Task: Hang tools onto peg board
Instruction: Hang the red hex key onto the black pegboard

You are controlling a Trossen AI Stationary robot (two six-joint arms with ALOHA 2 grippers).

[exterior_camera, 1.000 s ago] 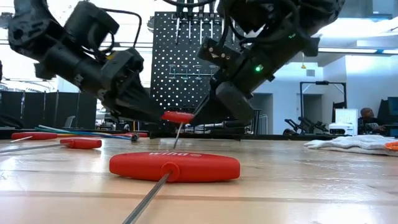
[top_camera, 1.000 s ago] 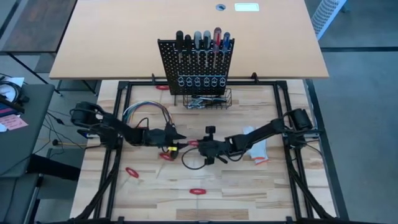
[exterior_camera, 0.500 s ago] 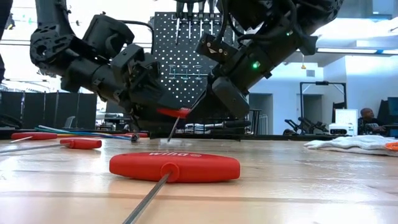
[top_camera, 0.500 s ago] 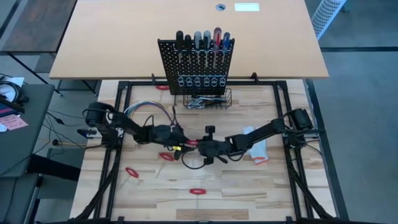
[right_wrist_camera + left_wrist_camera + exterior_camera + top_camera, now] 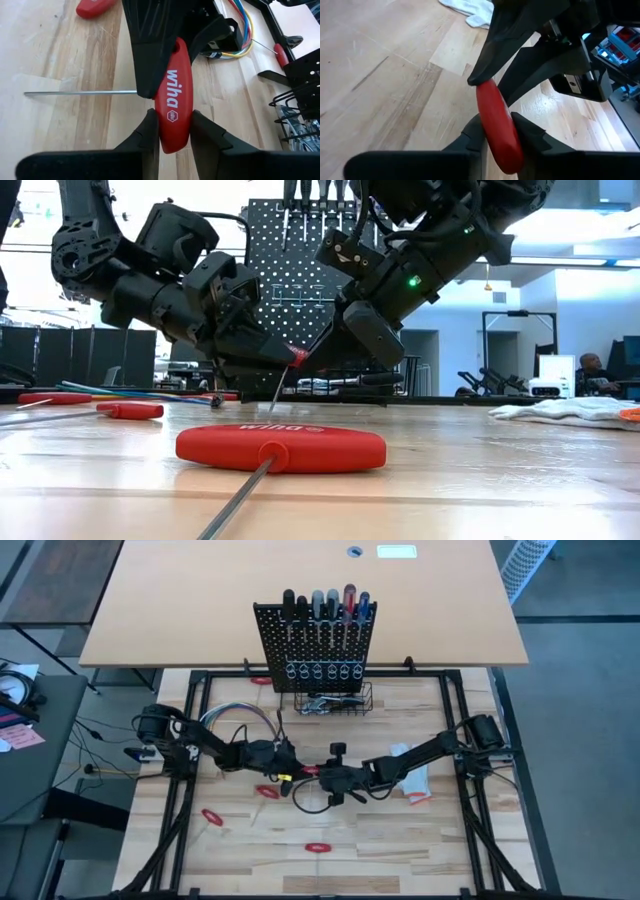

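Note:
A red T-handle hex key (image 5: pixel 172 107), marked "wiha", hangs between my two grippers above the middle of the table. Its thin metal shaft (image 5: pixel 80 92) sticks out sideways from the handle and slants down toward the table (image 5: pixel 275 392). My left gripper (image 5: pixel 289 765) comes from the table's left and my right gripper (image 5: pixel 319 772) from the right; each is shut on one end of the handle. The black peg board (image 5: pixel 315 645) stands at the far edge with several screwdrivers (image 5: pixel 325 605) in its top row and a wire basket (image 5: pixel 335 700) at its base. My left gripper pinches one end of the red handle (image 5: pixel 495 127) between its two fingers, coming roughly level from the table's left, with the fingers lying along the handle. My right gripper pinches the other end of the handle (image 5: pixel 172 132) between its two fingers, coming from the table's right, slanting down. The handle is lifted off the table, and the shaft points down and away from it.
More red T-handle keys lie on the table (image 5: pixel 213 817) (image 5: pixel 318 847) (image 5: pixel 268 792), one close to the low camera (image 5: pixel 280 448). A white glove (image 5: pixel 410 780) lies by the right arm, and a bundle of coloured cables (image 5: pixel 235 720) lies behind the left arm.
My left gripper has moved toward the table's right, up to the red handle held by my right gripper, and now covers the handle's free end. My right gripper and the key have stayed nearly in place.

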